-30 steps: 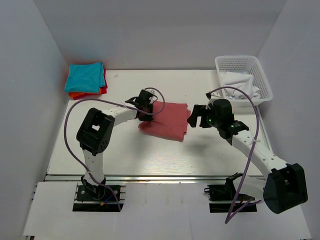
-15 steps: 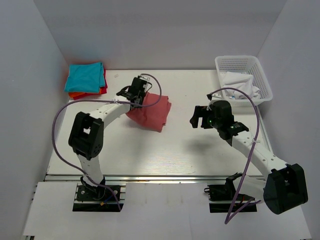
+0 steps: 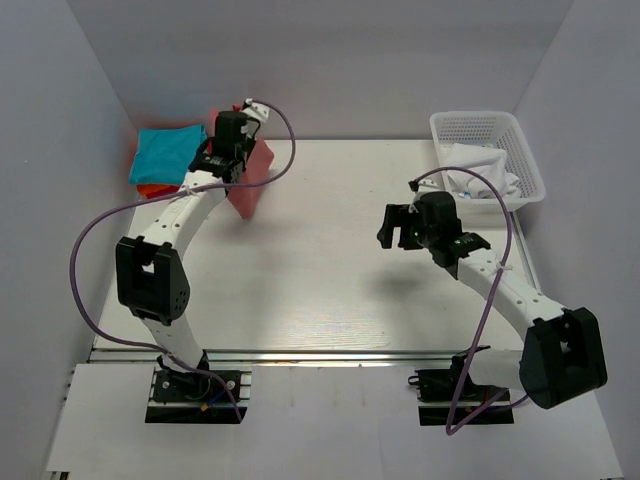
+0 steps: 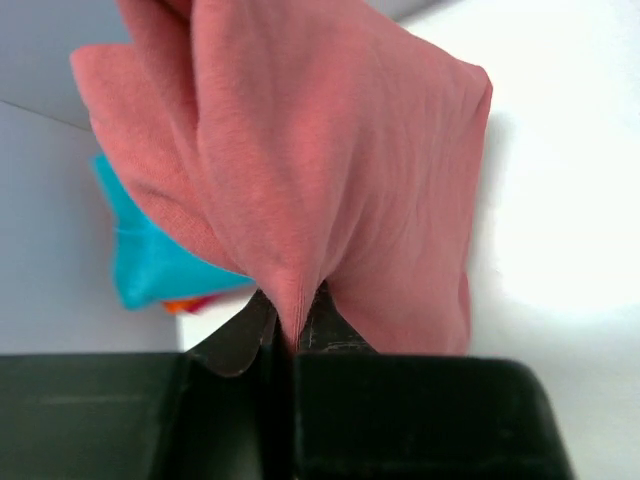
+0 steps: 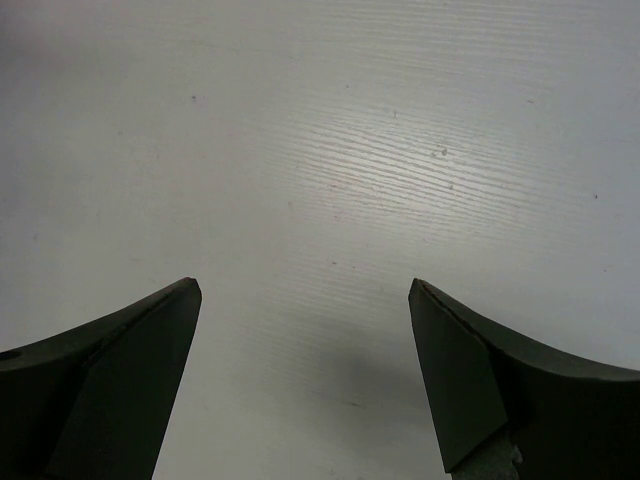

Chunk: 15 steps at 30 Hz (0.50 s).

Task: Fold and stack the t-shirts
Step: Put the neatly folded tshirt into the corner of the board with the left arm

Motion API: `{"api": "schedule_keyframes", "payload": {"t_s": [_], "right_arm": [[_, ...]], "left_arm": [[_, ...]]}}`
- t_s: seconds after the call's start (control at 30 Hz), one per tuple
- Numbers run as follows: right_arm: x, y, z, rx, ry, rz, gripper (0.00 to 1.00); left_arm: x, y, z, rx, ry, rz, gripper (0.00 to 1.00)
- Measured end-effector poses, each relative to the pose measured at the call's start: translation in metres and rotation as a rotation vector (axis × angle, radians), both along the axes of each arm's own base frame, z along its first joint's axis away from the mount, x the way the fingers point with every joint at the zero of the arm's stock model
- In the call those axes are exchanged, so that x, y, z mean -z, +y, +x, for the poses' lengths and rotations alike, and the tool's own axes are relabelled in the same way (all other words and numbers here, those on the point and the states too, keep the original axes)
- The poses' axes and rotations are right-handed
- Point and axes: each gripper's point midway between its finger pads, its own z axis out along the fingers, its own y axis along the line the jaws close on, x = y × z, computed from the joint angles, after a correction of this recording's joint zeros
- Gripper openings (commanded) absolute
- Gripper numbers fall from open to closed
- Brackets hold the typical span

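my left gripper has carried the salmon shirt from the middle to the far left corner, clamped on its fold; the stack lies just left. my right gripper gapes, far off.

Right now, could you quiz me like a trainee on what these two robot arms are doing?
1. True or false: the left hand is pinching the folded salmon-red cotton shirt.
2. What colour tops the folded stack of shirts in the far left corner? A orange, B teal, C white.
3. Fill in: the wide-open right hand holds ____.
Key: 1 true; 2 B; 3 nothing.
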Motion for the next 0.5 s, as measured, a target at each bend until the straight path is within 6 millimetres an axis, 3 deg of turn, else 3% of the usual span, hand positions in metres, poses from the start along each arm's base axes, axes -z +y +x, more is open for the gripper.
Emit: {"api": "schedule_keyframes", "payload": {"t_s": [0.13, 0.27, 0.37, 0.5], "right_arm": [[0.006, 0.004, 0.003, -0.013, 0.030, -0.001, 0.90], [0.009, 0.008, 0.006, -0.021, 0.049, -0.002, 0.90], [0.008, 0.009, 0.007, -0.024, 0.056, -0.002, 0.90], [-0.002, 0.010, 0.013, -0.020, 0.037, 0.002, 0.90]], "left_arm": [[-0.037, 0.033, 0.025, -0.034, -0.073, 0.038, 0.00], [-0.059, 0.065, 0.052, -0.072, -0.119, 0.052, 0.00], [-0.061, 0.089, 0.073, -0.104, -0.131, 0.060, 0.00], [-0.033, 0.121, 0.094, -0.138, -0.090, 0.068, 0.00]]}}
